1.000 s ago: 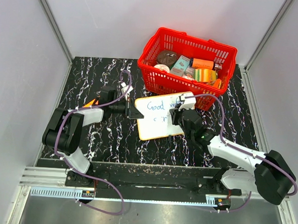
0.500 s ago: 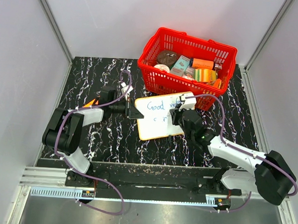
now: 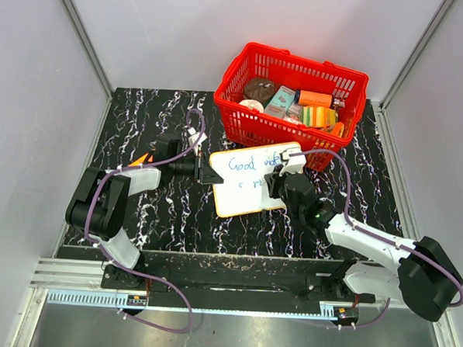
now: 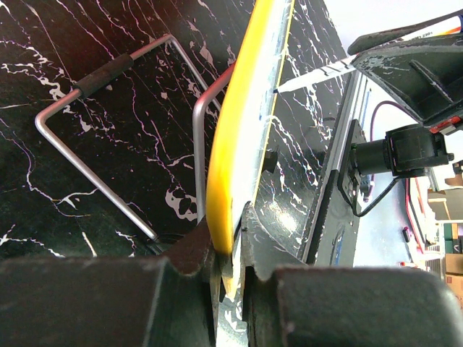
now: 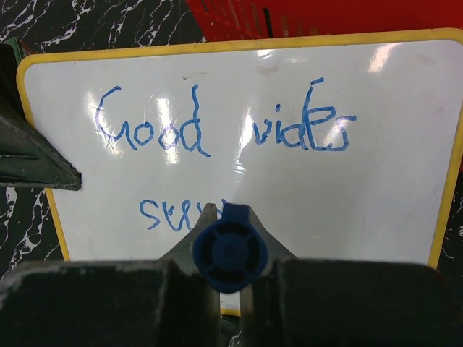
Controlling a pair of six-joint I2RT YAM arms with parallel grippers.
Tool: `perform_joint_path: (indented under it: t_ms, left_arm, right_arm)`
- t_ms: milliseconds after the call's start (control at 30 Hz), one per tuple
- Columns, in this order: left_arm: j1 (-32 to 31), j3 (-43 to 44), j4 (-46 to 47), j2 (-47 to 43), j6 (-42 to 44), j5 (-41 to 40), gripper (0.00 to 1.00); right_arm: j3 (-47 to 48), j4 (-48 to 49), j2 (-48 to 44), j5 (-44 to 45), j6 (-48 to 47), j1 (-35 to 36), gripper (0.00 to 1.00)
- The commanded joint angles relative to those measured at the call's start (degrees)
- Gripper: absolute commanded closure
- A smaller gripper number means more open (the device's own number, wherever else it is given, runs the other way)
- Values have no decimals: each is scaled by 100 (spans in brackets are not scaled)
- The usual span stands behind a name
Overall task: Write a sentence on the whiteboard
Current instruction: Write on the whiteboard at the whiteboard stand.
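The whiteboard (image 3: 242, 188), white with a yellow rim, stands propped on the black marble table in front of the red basket. My left gripper (image 3: 203, 170) is shut on its left edge (image 4: 233, 155). My right gripper (image 3: 278, 176) is shut on a blue marker (image 5: 230, 247), held against the board's second line. The sentence (image 5: 217, 130) is blue handwriting: "Good" and a second word on the top line, a few letters (image 5: 170, 215) below. The marker tip is hidden behind its own barrel; it shows in the left wrist view (image 4: 311, 76), touching the board.
The red basket (image 3: 294, 99) of packaged goods stands right behind the board. The board's wire stand (image 4: 108, 144) rests on the table behind it. Grey walls close off both sides and the back.
My right gripper with the marker has shifted slightly right along the second line, and a little more blue lettering shows there. The left arm and the board have not moved.
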Motion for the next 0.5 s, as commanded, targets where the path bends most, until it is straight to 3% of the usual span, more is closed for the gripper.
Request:
perform_joint_path:
  t_ms: [0, 467]
  left_arm:
    - [-117, -59, -285, 236, 690, -905, 100]
    - [-117, -59, -277, 227, 690, -905, 100]
  right_arm:
    - [-104, -84, -89, -121, 64, -70, 100]
    - [45, -32, -1, 45, 11, -70, 100]
